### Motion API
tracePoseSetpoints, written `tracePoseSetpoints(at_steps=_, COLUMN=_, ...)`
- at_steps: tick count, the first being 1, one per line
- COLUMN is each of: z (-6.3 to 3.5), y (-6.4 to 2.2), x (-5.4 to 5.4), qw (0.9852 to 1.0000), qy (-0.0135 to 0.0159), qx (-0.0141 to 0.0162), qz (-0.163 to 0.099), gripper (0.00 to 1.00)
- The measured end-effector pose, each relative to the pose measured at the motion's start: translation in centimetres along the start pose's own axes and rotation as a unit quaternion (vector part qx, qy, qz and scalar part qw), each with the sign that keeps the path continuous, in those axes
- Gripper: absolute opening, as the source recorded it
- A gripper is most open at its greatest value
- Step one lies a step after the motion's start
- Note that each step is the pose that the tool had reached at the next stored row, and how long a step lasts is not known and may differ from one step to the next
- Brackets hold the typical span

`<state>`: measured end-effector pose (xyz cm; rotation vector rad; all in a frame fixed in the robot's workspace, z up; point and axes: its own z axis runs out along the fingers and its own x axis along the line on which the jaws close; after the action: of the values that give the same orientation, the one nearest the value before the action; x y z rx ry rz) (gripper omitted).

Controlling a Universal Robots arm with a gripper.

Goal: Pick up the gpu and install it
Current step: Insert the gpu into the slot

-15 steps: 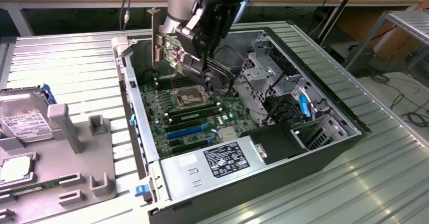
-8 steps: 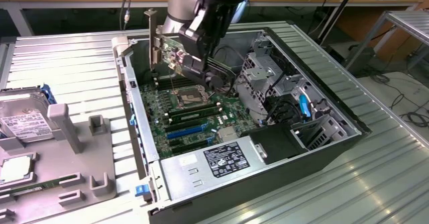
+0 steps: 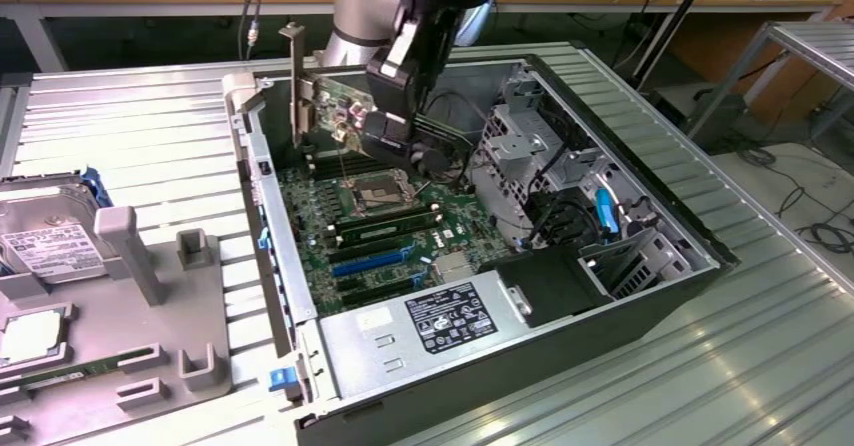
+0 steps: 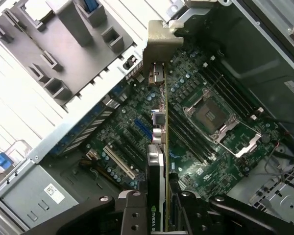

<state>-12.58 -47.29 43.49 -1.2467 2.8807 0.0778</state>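
Observation:
The gpu [image 3: 334, 104], a green card with a silver end bracket [image 3: 291, 76], hangs upright above the back part of the open computer case [image 3: 667, 266]. My gripper [image 3: 380, 131] is shut on the card's middle. In the wrist view the gpu [image 4: 159, 122] appears edge-on, its bracket [image 4: 161, 41] pointing toward the case's rear wall, with my gripper [image 4: 159, 200] clamped on both faces. The card floats above the motherboard [image 3: 400, 221] and touches no slot.
Expansion slots [image 3: 367, 261] lie on the board on the near side of the CPU socket [image 3: 378, 191]. A power supply [image 3: 427, 326] fills the case's near end, and drive cages with cables [image 3: 534, 156] sit toward the exterior view's right. A grey parts fixture [image 3: 120, 296] holding a hard drive [image 3: 40, 246] stands at that view's left.

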Motion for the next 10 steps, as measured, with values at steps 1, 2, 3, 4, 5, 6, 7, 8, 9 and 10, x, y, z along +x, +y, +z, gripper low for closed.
tracePoseSetpoints(at_steps=1, z=0.00, y=-0.01, x=-0.01, qw=1.0000, qy=0.0003, qx=-0.0001, qz=-0.005, gripper=0.27)
tracePoseSetpoints(at_steps=2, z=0.00, y=-0.01, x=-0.01, qw=0.9999, qy=0.0005, qx=-0.0002, qz=-0.010, gripper=0.27)
tracePoseSetpoints(at_steps=3, z=0.00, y=-0.02, x=-0.02, qw=0.9999, qy=0.0006, qx=-0.0003, qz=-0.014, gripper=0.27)
tracePoseSetpoints(at_steps=4, z=0.00, y=-0.02, x=-0.02, qw=0.9998, qy=0.0008, qx=-0.0004, qz=-0.019, gripper=0.27)
tracePoseSetpoints(at_steps=5, z=0.00, y=-0.03, x=-0.03, qw=0.9997, qy=0.0011, qx=-0.0005, qz=-0.024, gripper=0.27)
tracePoseSetpoints(at_steps=6, z=0.01, y=-0.04, x=-0.04, qw=0.9996, qy=0.0013, qx=-0.0006, qz=-0.029, gripper=0.27)
tracePoseSetpoints(at_steps=7, z=0.01, y=-0.05, x=-0.05, qw=0.9994, qy=0.0015, qx=-0.0007, qz=-0.034, gripper=0.27)
tracePoseSetpoints(at_steps=8, z=0.01, y=-0.05, x=-0.05, qw=0.9993, qy=0.0017, qx=-0.0008, qz=-0.038, gripper=0.27)
tracePoseSetpoints(at_steps=9, z=0.01, y=-0.06, x=-0.05, qw=0.9990, qy=0.0020, qx=-0.0010, qz=-0.045, gripper=0.27)
tracePoseSetpoints(at_steps=10, z=0.01, y=-0.07, x=-0.06, qw=0.9986, qy=0.0024, qx=-0.0012, qz=-0.053, gripper=0.27)
